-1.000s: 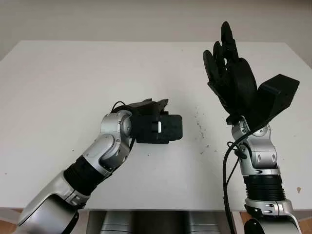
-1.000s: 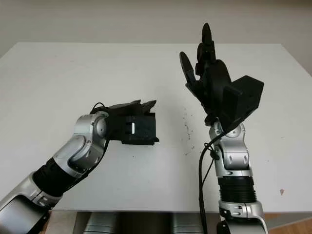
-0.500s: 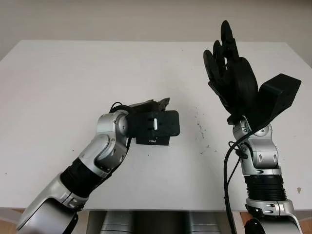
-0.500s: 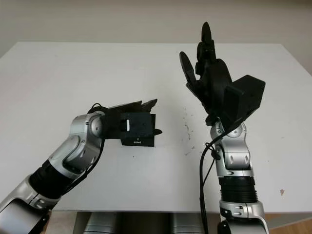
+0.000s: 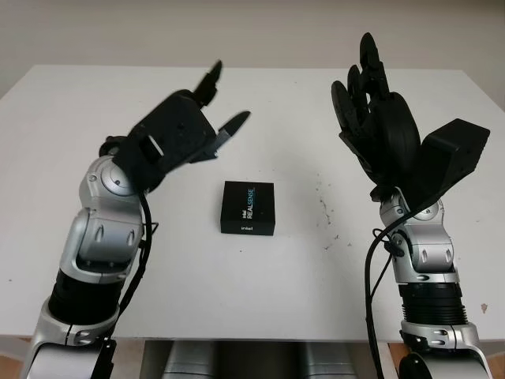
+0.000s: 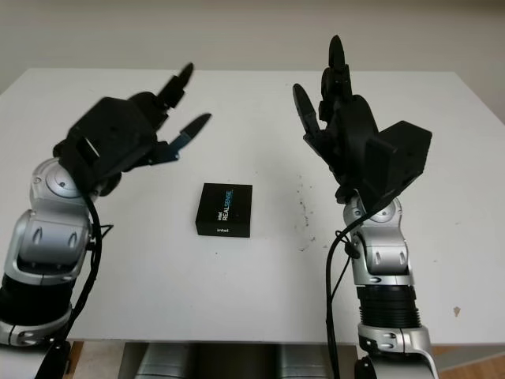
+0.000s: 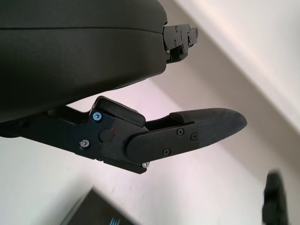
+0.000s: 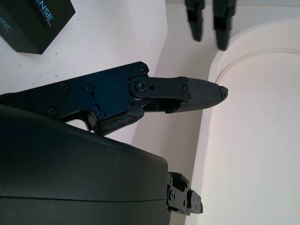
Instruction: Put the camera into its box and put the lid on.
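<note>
The black camera box [image 5: 248,208] is sitting closed on the white table [image 5: 95,110], its lid facing up with white and blue lettering showing. It is lying below and a little to the right of the left hand [image 5: 180,134], apart from it, and down to the left of the right hand [image 5: 377,118], well apart from that one too. The left hand is hovering above the table, open and holding nothing, with its fingertips [image 5: 233,125] pointing toward the table's far side. The right hand is standing raised over the table's right part, also open and holding nothing, fingers pointing up and away.
</note>
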Available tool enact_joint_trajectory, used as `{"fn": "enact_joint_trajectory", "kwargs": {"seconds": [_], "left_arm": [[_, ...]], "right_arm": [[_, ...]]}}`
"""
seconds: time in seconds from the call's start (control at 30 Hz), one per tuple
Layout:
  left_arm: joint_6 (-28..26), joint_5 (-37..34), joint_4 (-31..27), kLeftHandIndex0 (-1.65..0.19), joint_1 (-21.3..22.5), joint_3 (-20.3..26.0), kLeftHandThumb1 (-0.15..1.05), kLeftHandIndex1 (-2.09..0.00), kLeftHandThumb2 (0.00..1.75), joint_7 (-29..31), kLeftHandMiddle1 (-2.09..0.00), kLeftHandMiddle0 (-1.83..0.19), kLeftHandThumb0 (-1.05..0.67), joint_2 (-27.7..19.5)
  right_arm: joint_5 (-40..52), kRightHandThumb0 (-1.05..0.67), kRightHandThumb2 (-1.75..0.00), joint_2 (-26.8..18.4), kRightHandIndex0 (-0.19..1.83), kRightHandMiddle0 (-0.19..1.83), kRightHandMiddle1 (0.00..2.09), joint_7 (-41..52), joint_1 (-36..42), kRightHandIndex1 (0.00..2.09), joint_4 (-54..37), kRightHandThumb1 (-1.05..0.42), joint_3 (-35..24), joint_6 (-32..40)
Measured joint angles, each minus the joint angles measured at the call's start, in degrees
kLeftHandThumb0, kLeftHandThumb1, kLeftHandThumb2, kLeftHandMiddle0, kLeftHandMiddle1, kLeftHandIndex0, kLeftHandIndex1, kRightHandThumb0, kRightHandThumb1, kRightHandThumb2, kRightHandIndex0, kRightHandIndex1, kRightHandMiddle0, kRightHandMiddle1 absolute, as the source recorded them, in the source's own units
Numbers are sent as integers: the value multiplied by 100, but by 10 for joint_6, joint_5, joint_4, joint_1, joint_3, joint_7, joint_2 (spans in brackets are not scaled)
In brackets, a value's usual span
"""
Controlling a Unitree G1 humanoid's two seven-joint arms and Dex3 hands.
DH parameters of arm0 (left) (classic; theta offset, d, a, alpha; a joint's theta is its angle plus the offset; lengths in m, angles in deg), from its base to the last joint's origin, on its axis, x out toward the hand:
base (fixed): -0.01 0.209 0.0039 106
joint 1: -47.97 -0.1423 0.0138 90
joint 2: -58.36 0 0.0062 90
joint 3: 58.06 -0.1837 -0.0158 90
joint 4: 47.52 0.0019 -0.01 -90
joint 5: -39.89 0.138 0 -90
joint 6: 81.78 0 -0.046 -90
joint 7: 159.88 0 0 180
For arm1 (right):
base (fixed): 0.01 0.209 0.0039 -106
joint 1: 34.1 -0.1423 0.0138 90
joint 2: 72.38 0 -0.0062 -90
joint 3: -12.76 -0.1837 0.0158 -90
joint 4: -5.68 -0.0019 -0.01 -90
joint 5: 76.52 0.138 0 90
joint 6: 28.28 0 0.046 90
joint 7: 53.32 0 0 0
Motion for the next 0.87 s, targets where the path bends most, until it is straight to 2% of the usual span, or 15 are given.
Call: {"fn": "enact_joint_trajectory", "kwargs": {"seconds": [0.07, 0.17, 0.23, 0.37, 0.47, 0.6, 0.87], "left_arm": [[41, -17, 37, 17, 3, 16, 105, -1, 70, -45, -1, 18, -77, 3], [124, -47, 102, 19, 1, 48, 105, 0, 66, -118, 0, 19, -79, 16], [170, -67, 130, 19, -8, 61, 105, 0, 64, -147, 0, 19, -81, 23], [259, -134, 180, 19, -46, 84, 105, 0, 59, -166, 0, 19, -85, 53], [304, -186, 208, 19, -66, 96, 105, 0, 59, -159, 0, 19, -82, 67], [334, -231, 238, 19, -73, 107, 105, 0, 60, -136, 0, 19, -77, 68], [335, -252, 248, 19, -83, 107, 105, 0, 58, -133, 0, 19, -76, 68]], "right_arm": [[0, -72, -40, 1, -19, -19, 0, 0, -1, 0, 5, -105, 1, 1], [-1, -72, -41, 0, -19, -19, 0, 6, -1, 0, 20, -105, 3, 0], [-2, -71, -41, 0, -19, -19, 0, 8, 1, 0, 28, -105, 5, 0], [-3, -69, -42, 1, -19, -19, 0, 7, 3, 0, 32, -105, 6, 0], [-5, -68, -44, 1, -19, -19, 0, 6, 7, 0, 43, -105, 7, -6], [-2, -68, -46, 7, -19, -19, 0, 1, 9, 0, 56, -105, 6, -12], [1, -70, -46, 13, -19, -19, 0, -5, 9, 0, 69, -105, 7, -17]]}}
